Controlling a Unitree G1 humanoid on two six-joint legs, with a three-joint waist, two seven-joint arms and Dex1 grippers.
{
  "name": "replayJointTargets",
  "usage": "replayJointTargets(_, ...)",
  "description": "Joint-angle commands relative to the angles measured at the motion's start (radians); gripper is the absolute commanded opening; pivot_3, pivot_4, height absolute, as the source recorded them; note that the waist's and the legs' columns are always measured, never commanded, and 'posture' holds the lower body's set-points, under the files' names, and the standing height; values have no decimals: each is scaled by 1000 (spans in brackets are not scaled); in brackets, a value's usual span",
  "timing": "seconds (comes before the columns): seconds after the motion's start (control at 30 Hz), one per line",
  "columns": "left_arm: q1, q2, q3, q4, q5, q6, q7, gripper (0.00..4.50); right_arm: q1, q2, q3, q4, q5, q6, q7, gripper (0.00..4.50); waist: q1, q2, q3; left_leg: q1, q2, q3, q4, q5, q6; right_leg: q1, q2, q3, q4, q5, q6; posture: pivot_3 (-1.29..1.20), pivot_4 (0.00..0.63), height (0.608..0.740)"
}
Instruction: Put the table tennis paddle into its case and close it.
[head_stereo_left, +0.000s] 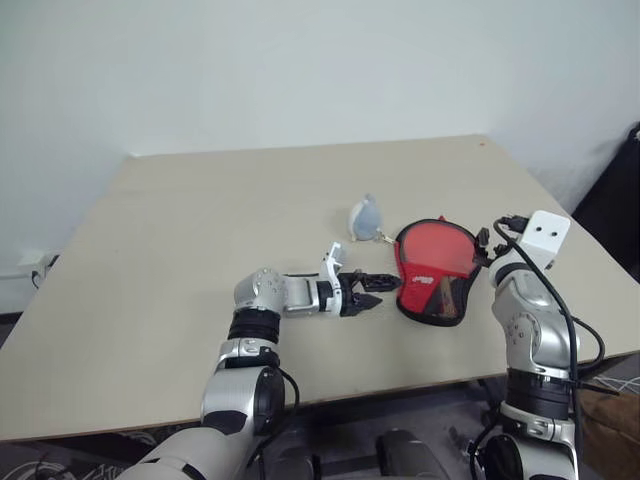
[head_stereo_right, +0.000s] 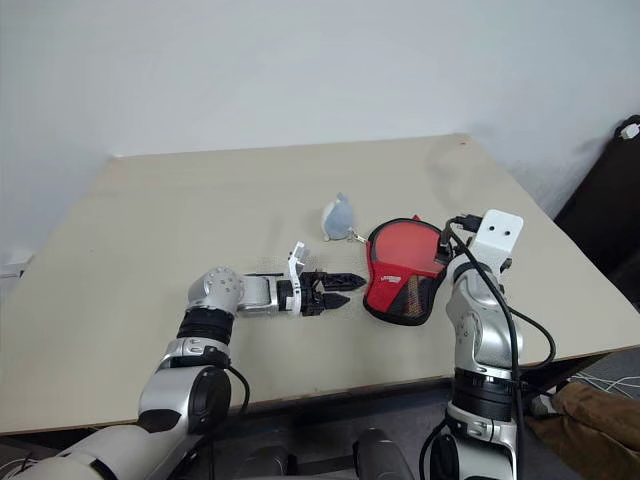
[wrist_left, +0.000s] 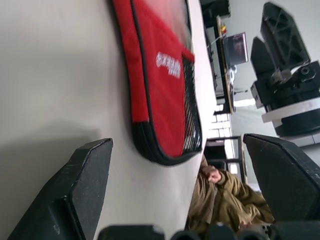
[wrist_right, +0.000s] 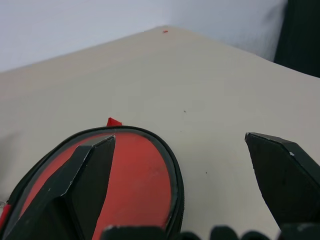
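We are holding our left claw (head_stereo_left: 366, 291) released just above the bench (head_stereo_left: 200, 230), its two black fingers spread and pointing toward the case (head_stereo_left: 434, 268), which is lying just beside the fingertips with a gap between them. Our right claw (wrist_right: 182, 190) is also hanging released, jaws wide, over the rounded far edge of the case without touching it.

The case is lying flat on the bench with its red side up, white logo and mesh patch showing, black zipper trim running round the rim. We cannot tell whether the table tennis paddle is already inside, or whether the zipper is shut. A small pale blue-grey object (head_stereo_left: 365, 217) is sitting near the case's far corner.

We are judging the case to be light and soft, so it is likely going to slide or buckle if pushed from one side. The stiff trimmed rim looks like the best place to pinch; one claw pinning the body while the other works the zipper seems wise.
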Motion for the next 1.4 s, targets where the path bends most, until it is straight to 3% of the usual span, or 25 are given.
replayJointTargets(0.03, -38, -18, -11, -36, -22, 17, 6, 4468, -18, 2, 0, -16, -5, -28, -10, 4500, 0, 0, 0, 0, 0, 0, 0, 0, 0, 0, 0, 0, 0, 0, 0, 0, 0, 740)
replayJointTargets(1.03, -132, -119, -70, 187, 56, -130, 15, 4468, 0, 10, -10, -32, -4, -42, -30, 4500, 0, 0, 0, 2, -1, -1, 3, 0, -1, 4, -1, 0, -1, 0, 0, 0, 0, 740)
replayJointTargets(1.4, -132, -104, -60, 184, 60, -140, 11, 1419, -14, 9, -5, -14, -2, -48, -25, 4500, 0, 0, 0, 1, -1, -1, 0, 0, -1, 2, 0, 0, -1, 0, 0, 0, 0, 740)
